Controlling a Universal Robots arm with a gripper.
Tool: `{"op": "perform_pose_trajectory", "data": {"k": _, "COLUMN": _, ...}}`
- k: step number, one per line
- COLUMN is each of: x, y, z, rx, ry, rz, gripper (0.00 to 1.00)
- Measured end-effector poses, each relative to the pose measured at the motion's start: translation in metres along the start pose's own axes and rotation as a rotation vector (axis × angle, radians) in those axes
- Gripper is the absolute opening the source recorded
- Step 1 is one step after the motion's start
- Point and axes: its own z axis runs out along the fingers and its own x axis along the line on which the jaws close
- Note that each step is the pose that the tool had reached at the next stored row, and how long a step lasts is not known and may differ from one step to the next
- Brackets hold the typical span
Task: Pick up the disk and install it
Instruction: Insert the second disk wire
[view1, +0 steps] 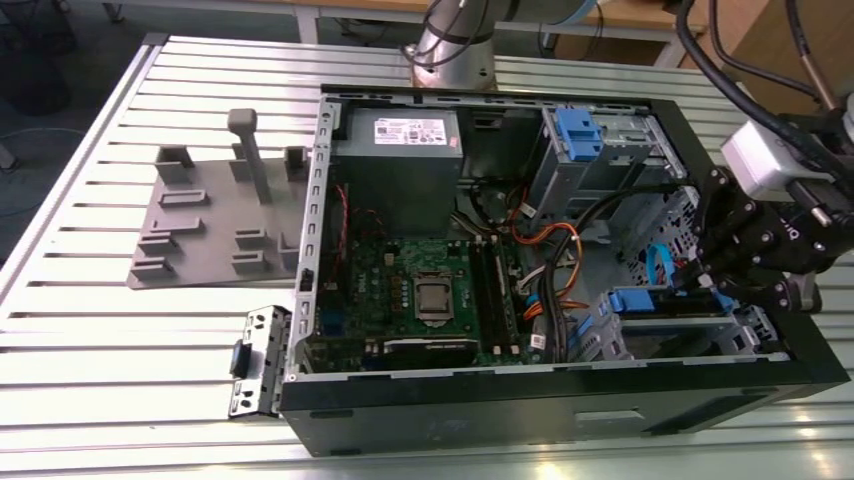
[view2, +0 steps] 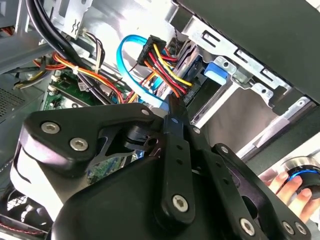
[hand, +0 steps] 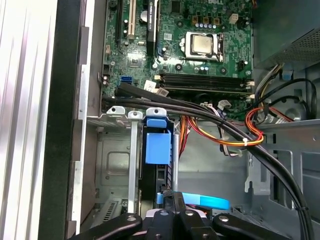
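The disk (view1: 650, 302) stands on edge in the drive cage at the corner of the open computer case (view1: 561, 400) on the exterior view's right. In the first wrist view its blue frame (hand: 156, 147) and dark edge show between the cage's metal rails. My black gripper (view1: 707, 283) reaches into that corner from the exterior view's right. In both wrist views its fingers are shut together, and the tips (hand: 167, 199) (view2: 172, 109) rest at the disk's near end. I cannot tell whether they touch it. Coloured power wires and a blue data cable (view2: 125, 50) run beside the tips.
Inside the case are a grey power supply box (view1: 400, 150), the green motherboard (view1: 427, 290) and thick black cables (hand: 235, 135). A grey fixture plate (view1: 220, 230) lies on the slatted table, and a loose metal bracket (view1: 260, 362) lies by the case. A person's hand (view2: 282, 186) rests on a knob.
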Motion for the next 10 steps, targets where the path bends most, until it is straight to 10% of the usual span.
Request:
{"op": "perform_pose_trajectory", "data": {"k": 6, "x": 0.0, "y": -0.0013, "z": -0.0016, "rx": 0.0001, "ry": -0.0019, "rz": 0.0, "gripper": 0.1}}
{"op": "perform_pose_trajectory", "data": {"k": 10, "x": -0.0013, "y": -0.0012, "z": -0.0177, "rx": -0.0001, "ry": -0.0015, "rz": 0.0, "gripper": 0.1}}
